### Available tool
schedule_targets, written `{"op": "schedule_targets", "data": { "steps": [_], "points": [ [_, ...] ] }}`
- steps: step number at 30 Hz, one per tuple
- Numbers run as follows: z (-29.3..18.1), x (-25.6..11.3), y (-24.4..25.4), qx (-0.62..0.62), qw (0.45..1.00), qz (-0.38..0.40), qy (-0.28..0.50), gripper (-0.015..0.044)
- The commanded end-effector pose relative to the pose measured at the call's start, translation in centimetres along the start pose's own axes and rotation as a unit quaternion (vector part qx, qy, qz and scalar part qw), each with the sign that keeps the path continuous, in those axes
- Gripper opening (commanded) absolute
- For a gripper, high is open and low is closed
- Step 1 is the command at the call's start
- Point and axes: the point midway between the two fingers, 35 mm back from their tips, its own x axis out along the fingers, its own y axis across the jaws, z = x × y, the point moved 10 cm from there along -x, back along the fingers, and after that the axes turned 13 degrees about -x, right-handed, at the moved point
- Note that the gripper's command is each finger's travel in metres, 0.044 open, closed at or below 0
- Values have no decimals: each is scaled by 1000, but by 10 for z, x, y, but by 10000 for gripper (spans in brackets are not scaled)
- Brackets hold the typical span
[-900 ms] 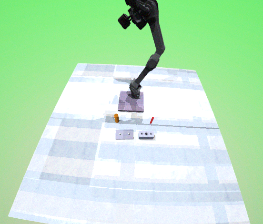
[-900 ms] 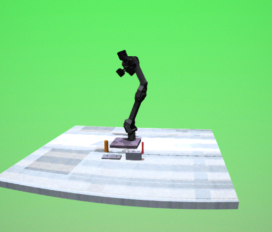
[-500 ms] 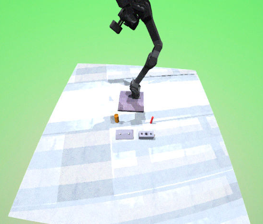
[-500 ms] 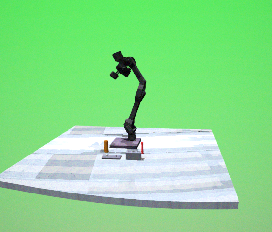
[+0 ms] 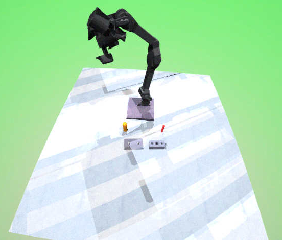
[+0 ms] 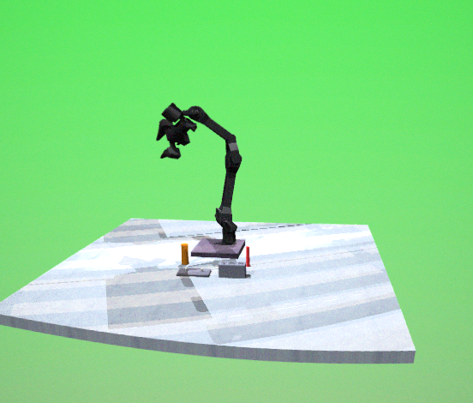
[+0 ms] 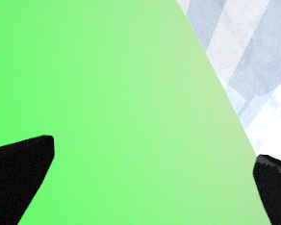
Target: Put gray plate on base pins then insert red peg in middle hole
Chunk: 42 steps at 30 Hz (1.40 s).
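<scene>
The gray plate [image 5: 157, 147] [image 6: 231, 271], a thick block with three holes in its top, sits on the table to the right of the base. The flat gray base [image 5: 133, 146] [image 6: 194, 273] lies beside it, its two small pins showing and uncovered. The red peg [image 5: 162, 128] [image 6: 248, 256] stands upright behind the plate. My gripper [image 7: 154, 155] [image 5: 107, 40] [image 6: 176, 134] is open and empty, high above the table and to the left of the arm's column. The wrist view shows the two dark fingers wide apart, and none of the task's objects.
An orange cylinder [image 5: 124, 126] [image 6: 184, 254] stands upright behind the base. The arm is mounted on a purplish square slab [image 5: 134, 114] [image 6: 211, 250] behind these objects. The table's edge [image 6: 211, 351] runs along the front, and striped shadows cross its top.
</scene>
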Motion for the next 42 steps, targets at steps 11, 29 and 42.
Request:
{"op": "schedule_targets", "data": {
  "steps": [11, 29, 42],
  "points": [
    [-123, -28, -117, -368, 888, -141, 237, 440],
    [-139, -148, -328, -742, 483, -199, 420, 440],
    [-105, -169, -422, -811, 331, -205, 437, 440]
  ]
}}
